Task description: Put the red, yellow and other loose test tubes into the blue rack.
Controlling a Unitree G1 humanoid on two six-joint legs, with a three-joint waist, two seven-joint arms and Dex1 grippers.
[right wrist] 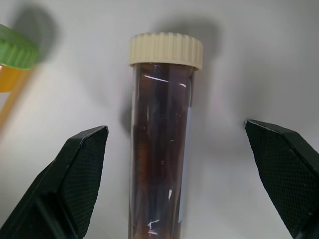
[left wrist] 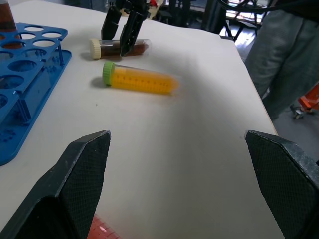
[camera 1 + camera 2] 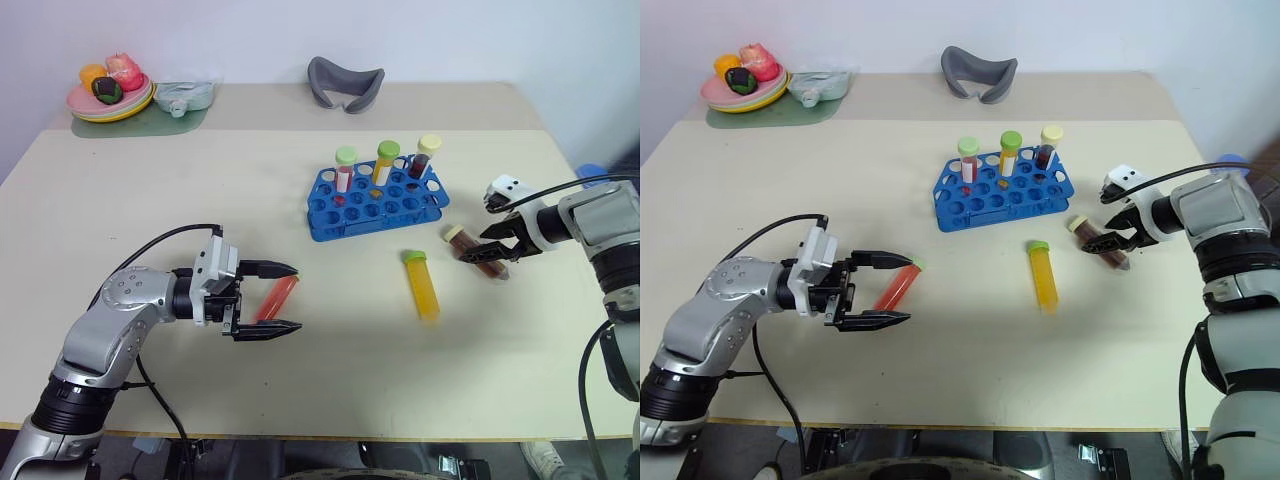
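Observation:
The blue rack (image 3: 375,205) stands mid-table and holds three capped tubes. A red tube (image 3: 275,300) lies on the table between the fingers of my open left gripper (image 3: 296,298), apart from both. The yellow tube (image 3: 422,288) lies in front of the rack. To its right lies the dark brown tube (image 3: 492,266) with a cream cap. My right gripper (image 3: 480,246) hangs open over it, one finger on each side (image 1: 162,149). The left wrist view shows the yellow tube (image 2: 142,80), the brown tube (image 2: 117,48) and the right gripper (image 2: 122,37) beyond.
A plate of toy food (image 3: 110,97) and a pale green dish (image 3: 185,97) sit at the back left. A grey curved object (image 3: 345,84) lies at the back middle. A person (image 2: 284,55) stands past the table's front edge, towards the right.

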